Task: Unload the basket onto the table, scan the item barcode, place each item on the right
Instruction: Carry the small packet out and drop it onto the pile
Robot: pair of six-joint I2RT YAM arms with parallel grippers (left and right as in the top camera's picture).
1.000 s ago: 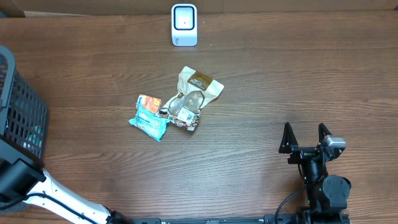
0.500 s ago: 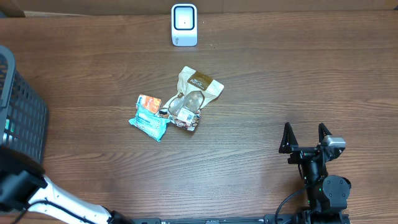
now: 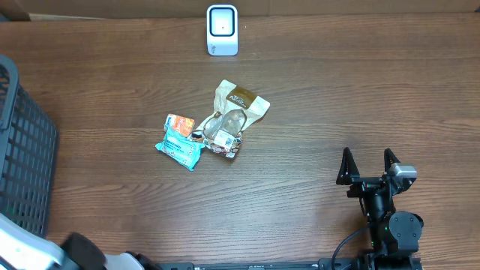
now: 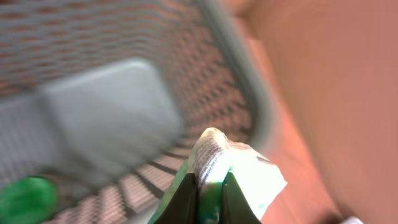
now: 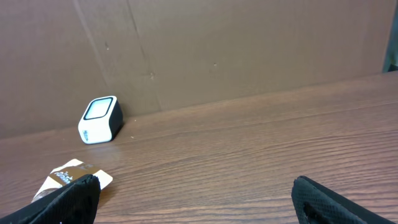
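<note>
We've got the left end effector [image 4: 210, 191] clamped on a packet [image 4: 249, 174] edge; right end effector [image 3: 367, 154] spread wide. Thin pinch could slip mid-swing.

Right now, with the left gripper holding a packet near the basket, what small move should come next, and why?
Probably carry the lifted packet to the other packets on the table. The left gripper is shut on it beside the basket rim, well away from the other packets.
</note>
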